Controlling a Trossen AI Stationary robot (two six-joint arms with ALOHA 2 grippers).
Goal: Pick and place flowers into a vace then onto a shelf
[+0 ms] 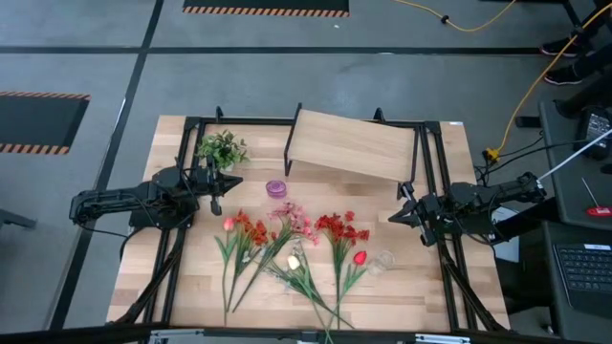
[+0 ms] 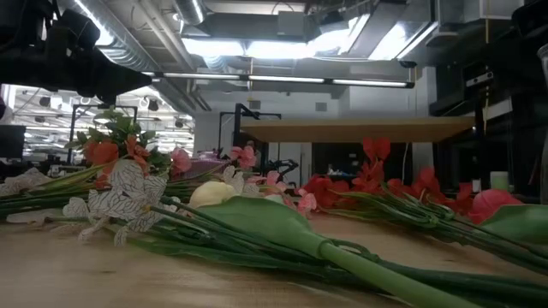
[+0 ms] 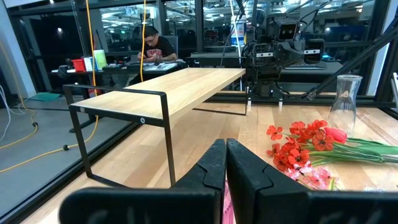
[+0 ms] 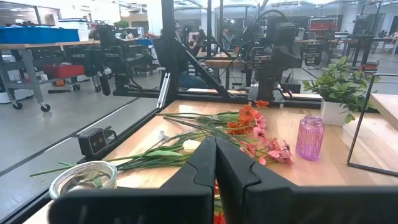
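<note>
Several long-stemmed flowers (image 1: 287, 248) with red, orange, pink, white and yellow blooms lie flat on the tabletop's middle and near part; they also fill the low view (image 2: 257, 214). A small purple vase (image 1: 276, 188) stands upright just beyond them. A clear glass vase (image 1: 381, 260) stands at their right. The light-wood shelf (image 1: 354, 148) on black legs stands at the far middle. My left gripper (image 1: 236, 181) is shut at the table's left, level, pointing across at the shelf (image 3: 168, 93). My right gripper (image 1: 391, 217) is shut at the right, pointing at the flowers (image 4: 242, 130) and the purple vase (image 4: 310, 137).
A small potted green plant (image 1: 222, 150) stands at the far left beside the shelf. Black frame rails (image 1: 186, 229) run along both table sides. A person (image 3: 152, 43) sits at a desk in the room behind. Bare wood lies between the shelf and the flowers.
</note>
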